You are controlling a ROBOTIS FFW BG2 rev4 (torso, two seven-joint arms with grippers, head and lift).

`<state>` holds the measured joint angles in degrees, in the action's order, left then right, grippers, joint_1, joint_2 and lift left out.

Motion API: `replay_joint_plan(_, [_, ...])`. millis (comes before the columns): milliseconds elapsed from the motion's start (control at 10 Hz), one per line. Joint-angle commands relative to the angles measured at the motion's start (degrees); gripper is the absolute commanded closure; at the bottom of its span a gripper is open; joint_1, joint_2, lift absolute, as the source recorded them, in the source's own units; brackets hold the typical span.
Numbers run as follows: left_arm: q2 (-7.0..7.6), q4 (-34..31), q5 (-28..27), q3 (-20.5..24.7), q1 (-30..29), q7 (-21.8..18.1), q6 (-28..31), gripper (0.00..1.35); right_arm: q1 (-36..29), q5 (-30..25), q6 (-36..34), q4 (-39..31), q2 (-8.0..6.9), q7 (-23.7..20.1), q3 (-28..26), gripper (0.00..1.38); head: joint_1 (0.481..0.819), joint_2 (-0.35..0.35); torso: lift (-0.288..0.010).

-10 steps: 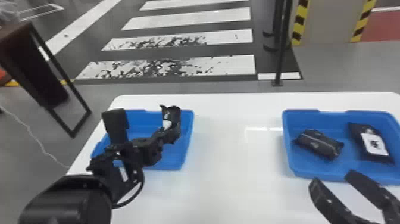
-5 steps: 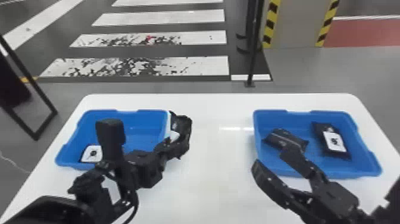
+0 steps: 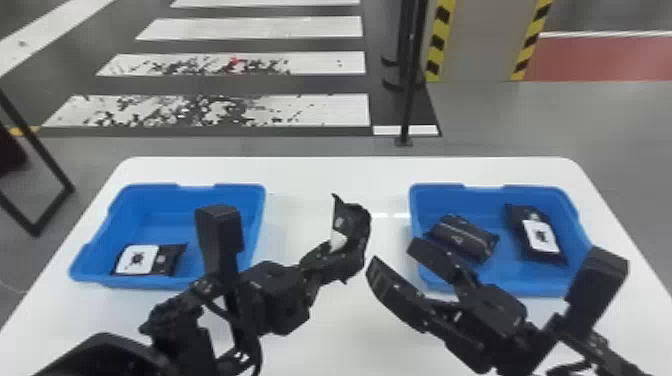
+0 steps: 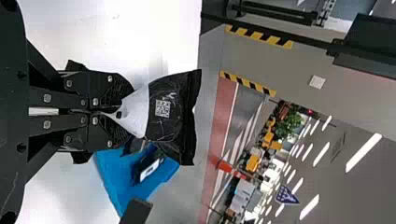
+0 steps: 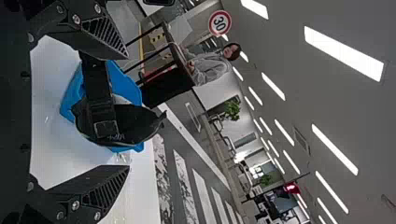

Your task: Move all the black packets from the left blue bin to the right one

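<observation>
Rightward has moved one black packet [image 3: 356,222], clenched by the left gripper [image 4: 119,114]. Misaligned closing by the released right gripper [image 3: 395,254] could drop it.

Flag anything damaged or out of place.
Two white floor stripes beyond the table look worn, blotched with dark patches. Nothing looks spilled: black packets lie in both blue bins, and the left gripper holds another black packet.
</observation>
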<state>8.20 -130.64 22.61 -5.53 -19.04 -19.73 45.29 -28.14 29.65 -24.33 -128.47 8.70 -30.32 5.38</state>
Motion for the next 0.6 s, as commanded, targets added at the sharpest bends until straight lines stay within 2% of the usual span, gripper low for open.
replay_joint_plan(0, [0.5, -0.1, 1.7, -2.5, 0.6, -0.1, 0.0, 1.21, 2.0, 1.4, 0.0, 1.3, 0.88, 0.3, 1.8, 0.2, 0.695, 0.024, -0.14])
replay_joint_plan(400, [1.29, -0.1, 5.3, -7.3, 1.0, -0.5, 0.6, 1.21, 6.1, 2.0, 1.7, 4.7, 2.29, 2.3, 3.1, 0.21, 0.695, -0.041, -0.14])
replay_joint_plan(500, [1.29, -0.1, 5.7, -7.7, 1.0, -0.6, 0.7, 1.21, 6.6, 2.6, 1.7, 5.4, 2.37, 2.6, 3.1, 0.38, 0.695, -0.06, -0.14])
